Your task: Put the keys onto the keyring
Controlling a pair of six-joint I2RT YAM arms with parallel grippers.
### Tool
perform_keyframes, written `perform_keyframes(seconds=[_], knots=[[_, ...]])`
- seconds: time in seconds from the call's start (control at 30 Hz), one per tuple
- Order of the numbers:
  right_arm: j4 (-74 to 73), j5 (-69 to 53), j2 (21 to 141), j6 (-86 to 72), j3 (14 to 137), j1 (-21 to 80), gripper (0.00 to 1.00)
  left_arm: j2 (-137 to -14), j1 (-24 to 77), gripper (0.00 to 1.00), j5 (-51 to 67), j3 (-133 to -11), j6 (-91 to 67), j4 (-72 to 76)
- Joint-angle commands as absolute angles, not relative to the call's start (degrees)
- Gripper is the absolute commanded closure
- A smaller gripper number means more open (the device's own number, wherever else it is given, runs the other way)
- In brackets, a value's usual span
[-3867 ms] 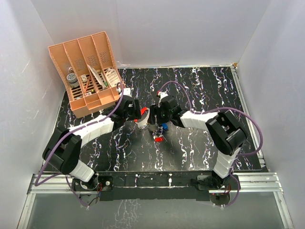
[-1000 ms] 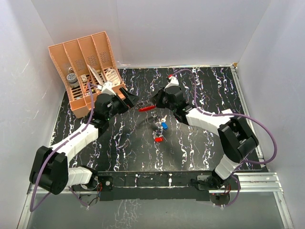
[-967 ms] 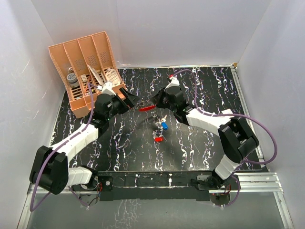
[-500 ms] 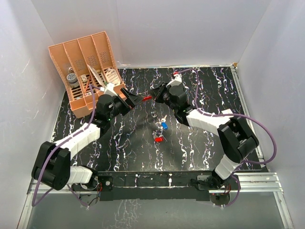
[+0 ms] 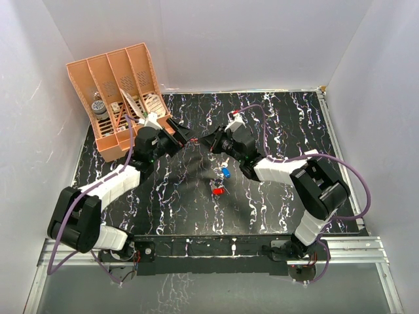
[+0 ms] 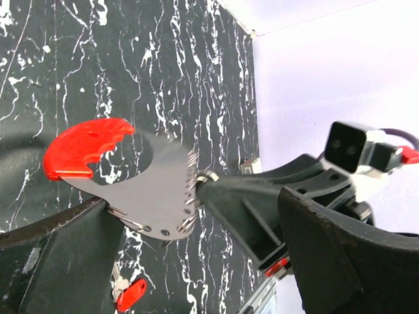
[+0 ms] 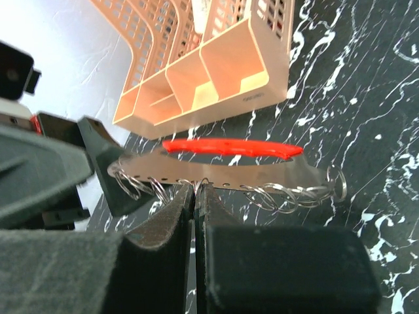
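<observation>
Red loop and grey tag, the keyring sits pinched in the shut right jaws, now lifted off the surface into the gap of the wide-open left jaws, leaving the blue key and red key below, unthreaded, probably for a regrip.

**Your two arms, one build.** Left arm and right arm: white shells on the long links, bulky black housings at the joints. A purple cable runs along each arm down to a dark base. Left fingers and right fingers: matte black, blocky, flat-faced. The right wrist carries a small pale camera box with a dark face. The red piece beside it is probably a plug.
</observation>
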State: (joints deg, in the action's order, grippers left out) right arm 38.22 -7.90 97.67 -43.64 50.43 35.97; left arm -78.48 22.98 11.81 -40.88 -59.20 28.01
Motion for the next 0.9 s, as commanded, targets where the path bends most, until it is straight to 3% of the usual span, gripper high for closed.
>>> perform_keyframes(seconds=[0.0, 0.2, 0.3, 0.43, 0.5, 0.6, 0.87], knots=[[46.67, -13.02, 95.97, -43.65, 48.89, 37.32, 1.0, -79.75, 22.68, 0.05, 11.96, -43.95, -59.52, 28.3], [49.13, -14.15, 95.37, -43.0, 47.08, 38.07, 1.0, -81.64, 22.68, 0.1, 14.03, -43.43, -60.88, 29.82], [49.92, -14.22, 95.57, -43.21, 47.18, 38.22, 1.0, -82.07, 22.72, 0.17, 14.72, -42.44, -61.83, 31.58], [50.58, -14.84, 96.75, -43.73, 47.78, 38.24, 1.0, -81.88, 22.68, 0.3, 14.75, -42.3, -62.09, 31.89], [50.83, -14.86, 97.35, -43.85, 47.93, 38.24, 1.0, -81.62, 22.68, 0.44, 14.77, -42.33, -62.22, 31.99], [51.11, -14.7, 98.0, -43.75, 48.27, 38.26, 1.0, -80.92, 22.68, 0.56, 14.76, -42.19, -62.22, 31.84], [51.45, -14.81, 99.4, -43.77, 49.83, 38.26, 1.0, -80.93, 22.68, 0.59, 16.22, -42.01, -62.42, 32.48]])
